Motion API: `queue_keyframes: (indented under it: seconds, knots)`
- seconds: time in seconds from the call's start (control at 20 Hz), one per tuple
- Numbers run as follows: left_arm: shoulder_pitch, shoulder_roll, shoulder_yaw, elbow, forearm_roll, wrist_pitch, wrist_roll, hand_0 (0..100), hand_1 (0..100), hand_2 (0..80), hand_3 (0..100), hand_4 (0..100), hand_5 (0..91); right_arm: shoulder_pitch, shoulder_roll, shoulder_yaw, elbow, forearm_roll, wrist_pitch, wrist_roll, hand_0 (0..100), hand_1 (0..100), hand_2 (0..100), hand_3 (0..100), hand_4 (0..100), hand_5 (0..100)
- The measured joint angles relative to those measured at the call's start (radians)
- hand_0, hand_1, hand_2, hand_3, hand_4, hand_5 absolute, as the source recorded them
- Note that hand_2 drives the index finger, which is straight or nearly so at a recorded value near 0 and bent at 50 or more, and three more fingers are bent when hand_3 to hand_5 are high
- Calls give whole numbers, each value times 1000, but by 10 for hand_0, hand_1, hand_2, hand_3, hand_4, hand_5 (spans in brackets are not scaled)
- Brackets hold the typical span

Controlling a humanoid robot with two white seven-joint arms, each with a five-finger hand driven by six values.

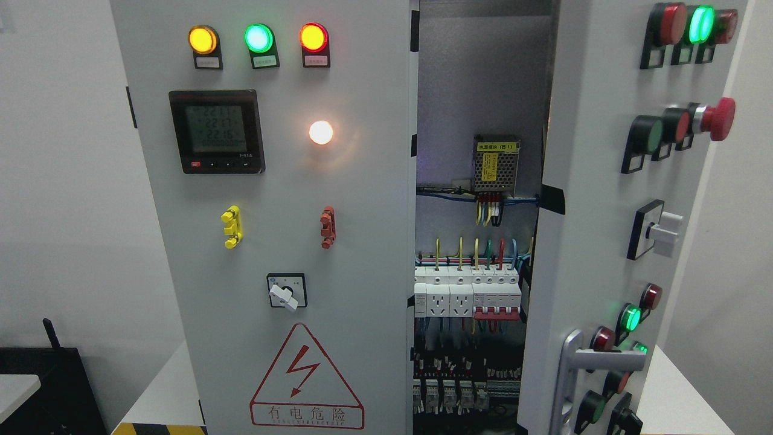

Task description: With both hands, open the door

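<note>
right cabinet door (595, 241) swung open toward camera, silver handle (580, 368) at its lower edge, buttons and red mushroom stop (718, 119) on its face. left door (272, 211) shut, meter (216, 131) and three lamps lit. gap shows breakers (468, 293), wiring, power supply (496, 163). cabinet sits on white tabletop (160, 393). neither robot hand in frame, so grip state can't be told.

Even, bright room light covers the frame, and focus is sharp throughout. Near the centre a white lamp (320, 132) blows out and casts a warm halo on the grey door (362, 241). The upper-left indicator lights (258, 37) glow saturated. The cabinet interior (477, 84) at centre right sits in shade, darkest at the bottom.
</note>
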Motion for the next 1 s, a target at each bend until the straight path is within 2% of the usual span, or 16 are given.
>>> queue_keyframes:
  seconds: [1.0]
  knots:
    - [0, 0, 0, 0, 0, -1, 0, 0, 0, 0, 0, 0, 0, 0, 0, 0, 0, 0, 0, 4, 383, 0, 0, 0, 0, 0]
